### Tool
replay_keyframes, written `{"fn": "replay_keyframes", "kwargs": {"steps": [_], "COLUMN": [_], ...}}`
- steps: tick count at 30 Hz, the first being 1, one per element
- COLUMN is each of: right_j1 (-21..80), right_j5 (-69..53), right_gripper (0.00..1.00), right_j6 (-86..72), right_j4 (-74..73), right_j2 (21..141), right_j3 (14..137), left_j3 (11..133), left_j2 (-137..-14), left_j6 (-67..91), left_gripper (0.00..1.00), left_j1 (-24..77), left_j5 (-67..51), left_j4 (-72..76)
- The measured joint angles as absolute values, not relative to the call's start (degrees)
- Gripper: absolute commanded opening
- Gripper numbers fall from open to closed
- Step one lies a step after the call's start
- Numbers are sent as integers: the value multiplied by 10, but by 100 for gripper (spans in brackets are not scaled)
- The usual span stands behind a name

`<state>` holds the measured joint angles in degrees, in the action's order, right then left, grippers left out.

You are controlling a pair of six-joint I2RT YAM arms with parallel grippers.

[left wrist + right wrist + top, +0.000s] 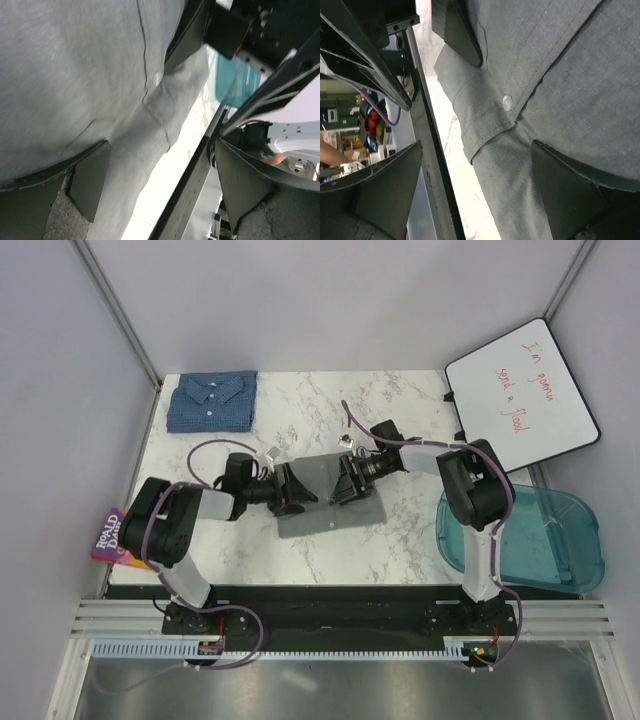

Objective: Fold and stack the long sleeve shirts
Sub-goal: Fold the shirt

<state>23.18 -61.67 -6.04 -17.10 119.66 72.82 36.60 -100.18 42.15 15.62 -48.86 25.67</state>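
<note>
The grey long sleeve shirt (325,502) lies folded at the middle of the marble table (400,400). My left gripper (292,488) is open at its left edge and my right gripper (346,480) is open at its right edge, facing each other across it. In the left wrist view the grey shirt (75,85) fills the left side between wide jaws (165,170). In the right wrist view the grey shirt (560,85), with a button (507,102) on its placket, lies between wide jaws (477,175). The blue checked shirt (212,400) lies folded at the back left corner.
A whiteboard (522,390) leans at the back right. A teal plastic bin (520,530) stands at the table's right edge. A colourful book (112,535) lies at the left edge.
</note>
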Motion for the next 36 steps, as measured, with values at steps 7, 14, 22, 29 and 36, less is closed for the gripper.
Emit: {"fn": "replay_keyframes", "kwargs": {"steps": [7,14,22,29,36], "right_j1": [242,229,164,149,161], "right_j5": [-623,-619,-599,-604,-581], "right_gripper": [98,98,98,98,98], "right_j6": [-22,-55,-55,-44,-31], "right_j4": [-244,-251,-216,-219,-236], "right_j2": [1132,1104,1221,1272,1272], "right_j3": [666,745,862,864,880], "left_j3": [312,455,537,545,485], "left_j2": [-905,-922,-1040,-1110,-1056], "left_j6": [405,369,346,345,330], "left_gripper": [90,82,76,73,74], "left_j1": [156,156,155,137,111], "left_j5": [-500,-512,-506,-505,-518], "left_j4": [178,146,130,118,88]}}
